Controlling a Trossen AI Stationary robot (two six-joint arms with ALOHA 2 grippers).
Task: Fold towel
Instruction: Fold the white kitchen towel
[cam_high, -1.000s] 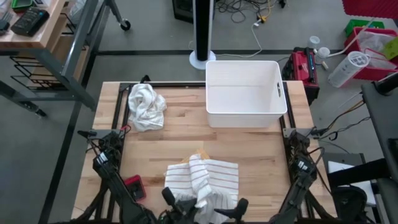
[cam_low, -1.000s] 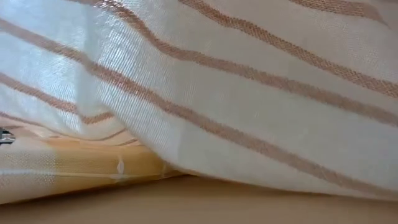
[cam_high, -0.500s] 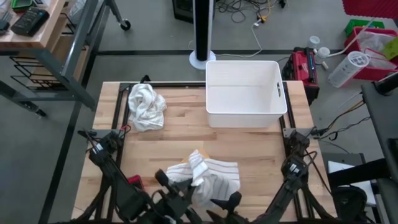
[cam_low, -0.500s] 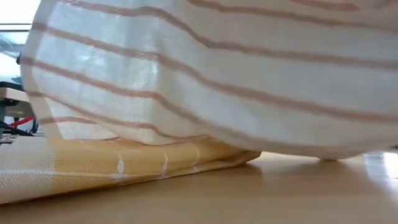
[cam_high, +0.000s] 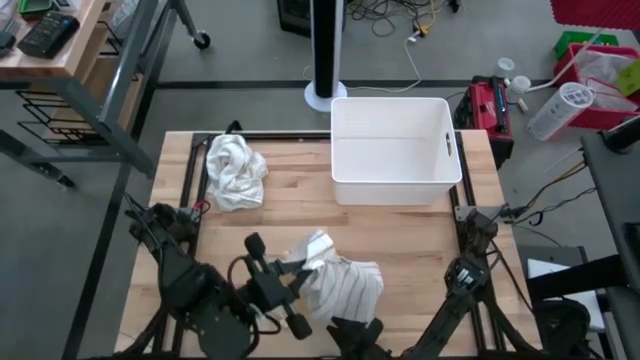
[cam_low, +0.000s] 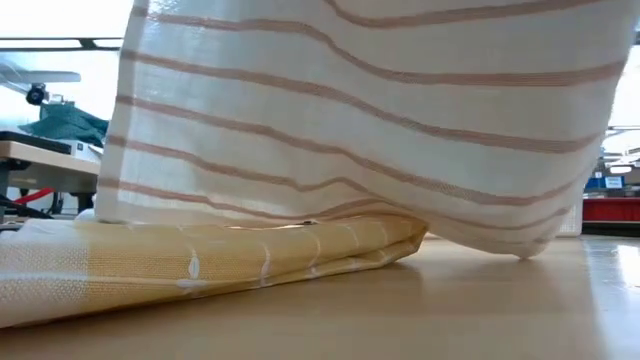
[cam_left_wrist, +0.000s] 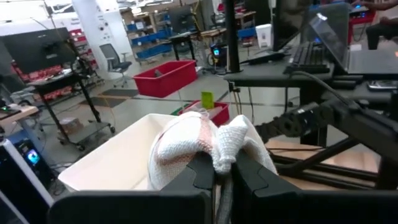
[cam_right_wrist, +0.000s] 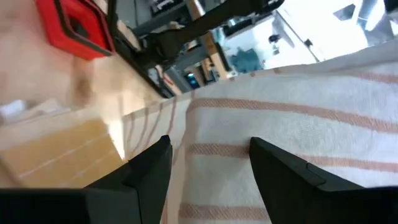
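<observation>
Striped towel hangs bunched from pinching left fingers; right fingers spread.

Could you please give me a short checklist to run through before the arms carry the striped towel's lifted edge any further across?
1. Left gripper jaws clamped on the white towel with thin tan stripes: ok.
2. Right gripper jaws open beside the cloth, holding nothing: ok.
3. Lifted edge hangs clear of the wooden table: ok.
4. Folded yellow cloth lies under the striped towel; whether it will drag along: cannot tell.
5. Crumpled plain white towel and white plastic bin stand apart from the fold area: ok.
</observation>
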